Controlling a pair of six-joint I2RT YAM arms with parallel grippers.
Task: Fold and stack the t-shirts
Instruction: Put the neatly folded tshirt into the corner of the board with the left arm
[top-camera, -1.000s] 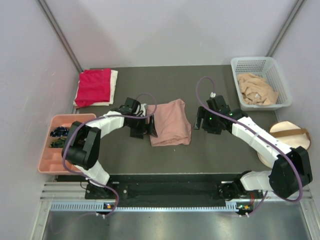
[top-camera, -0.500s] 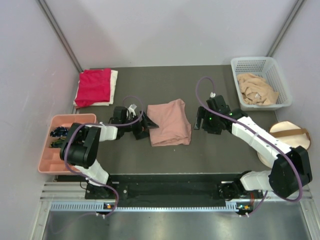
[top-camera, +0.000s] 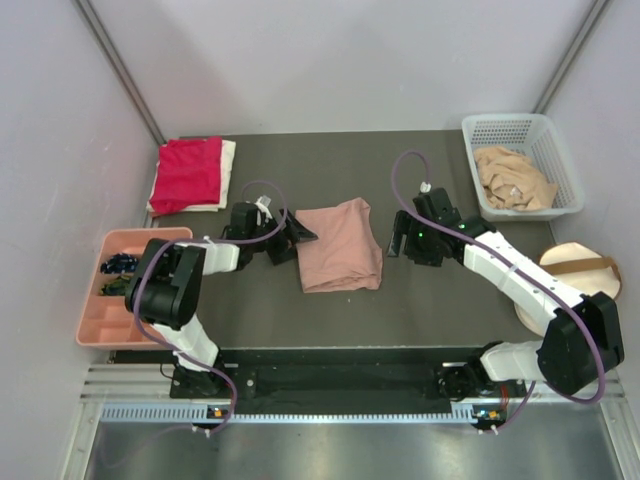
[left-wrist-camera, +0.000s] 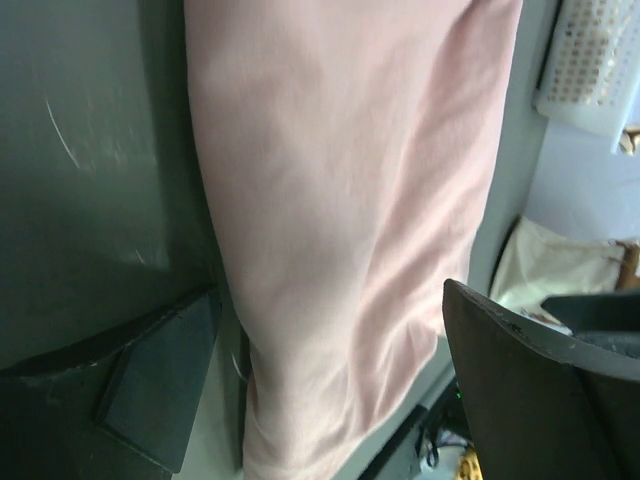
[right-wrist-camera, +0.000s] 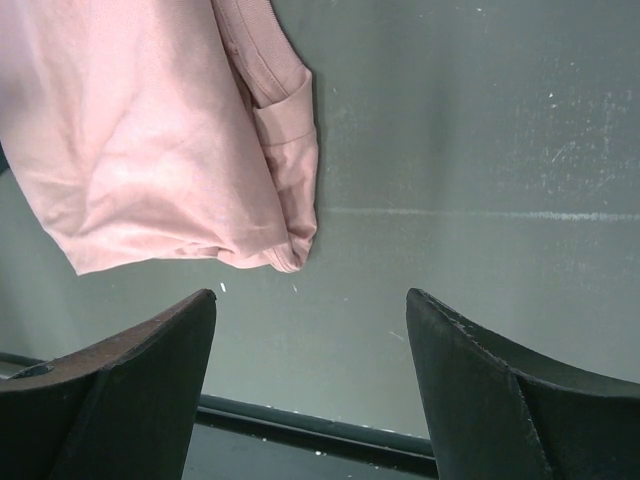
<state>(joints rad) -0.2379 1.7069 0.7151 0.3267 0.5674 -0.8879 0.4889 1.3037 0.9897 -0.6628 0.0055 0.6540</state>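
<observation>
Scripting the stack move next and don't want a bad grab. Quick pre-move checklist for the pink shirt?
1. Left pincer open, gripping nothing: ok.
2. Right pincer open, empty, apart from the cloth: ok.
3. Dusty-pink folded cloth t-shirt lies flat between the pincers: ok.
4. Left pincer's contact with that shirt's left edge: cannot tell.
5. Red folded t-shirt sits on the white folded t-shirt at the far left, nothing on top: ok.
6. Tan crumpled t-shirt is folded: not ok, it lies bunched in the white plastic mesh basket.
</observation>
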